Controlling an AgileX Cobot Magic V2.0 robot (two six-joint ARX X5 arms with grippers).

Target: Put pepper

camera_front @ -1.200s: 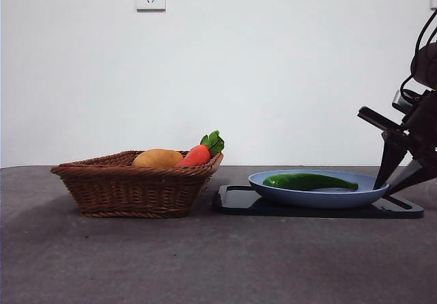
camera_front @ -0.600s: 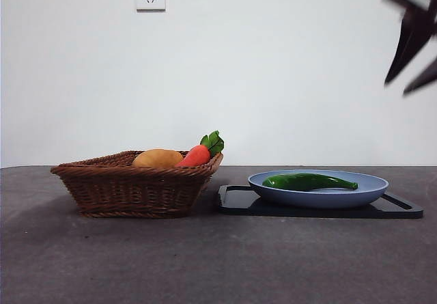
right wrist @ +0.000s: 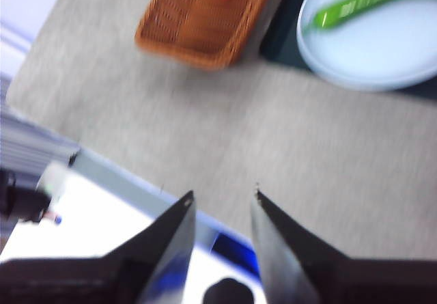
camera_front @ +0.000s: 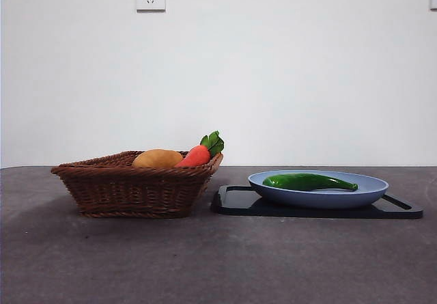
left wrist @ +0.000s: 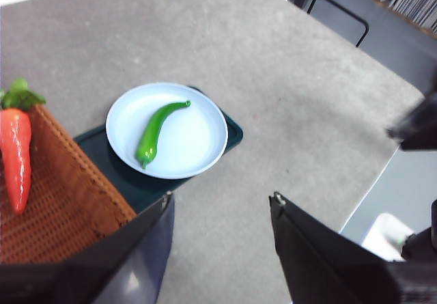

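Bench (camera_front: 218, 256) surface, grey, carries every item and lies well below both grippers. Wicker basket (camera_front: 133, 188) stands beside a black tray (camera_front: 235, 200); the right wrist view cuts off the basket's far edge. Blue plate (camera_front: 318, 189) sits on the tray, well apart from either gripper. Pepper (camera_front: 308, 181) lies flat in the plate, long axis crosswise in the front view, thick end toward the basket, pointed tip away from it. Carrot (camera_front: 196, 155) leans on the basket rim next to a tan lump (camera_front: 158, 158). Left gripper (left wrist: 220, 205) is raised high, angled down at the plate, jaws spread wide with nothing between them. Right gripper (right wrist: 222, 196) is also raised, jaws slightly apart and empty; its picture is blurred. Neither arm appears in the front view.
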